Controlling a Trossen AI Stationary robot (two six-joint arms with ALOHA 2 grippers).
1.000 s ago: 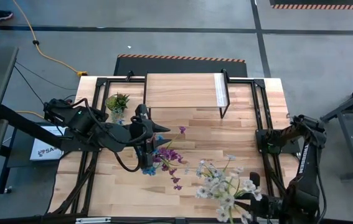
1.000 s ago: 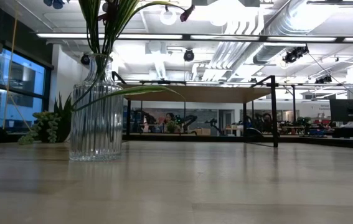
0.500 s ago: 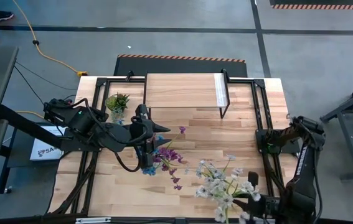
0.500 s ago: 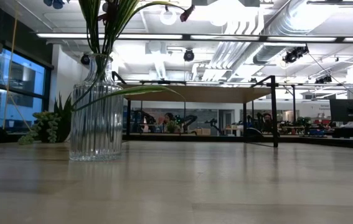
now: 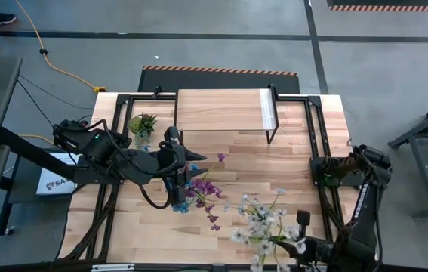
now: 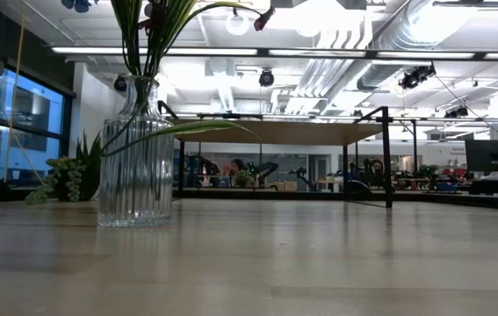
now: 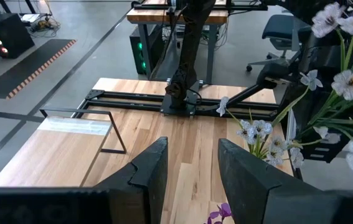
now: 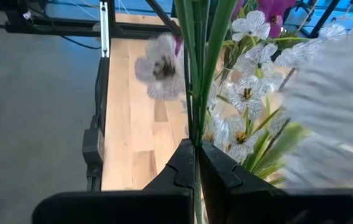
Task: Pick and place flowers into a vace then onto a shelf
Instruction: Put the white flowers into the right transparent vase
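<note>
Right wrist view: right end effector (image 8: 196, 163) pinches white flowers' (image 8: 246, 93) thin, light, floppy stems; left end effector (image 7: 192, 177) gapes empty.

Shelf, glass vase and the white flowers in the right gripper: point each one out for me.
shelf (image 5: 221, 109): high view, middle of its light wood top.
glass vase (image 6: 135, 167): low view, ribbed body.
white flowers (image 5: 263, 221): high view, blossom cluster.
right gripper (image 8: 196, 163): right wrist view, fingertips shut on the green stems.
</note>
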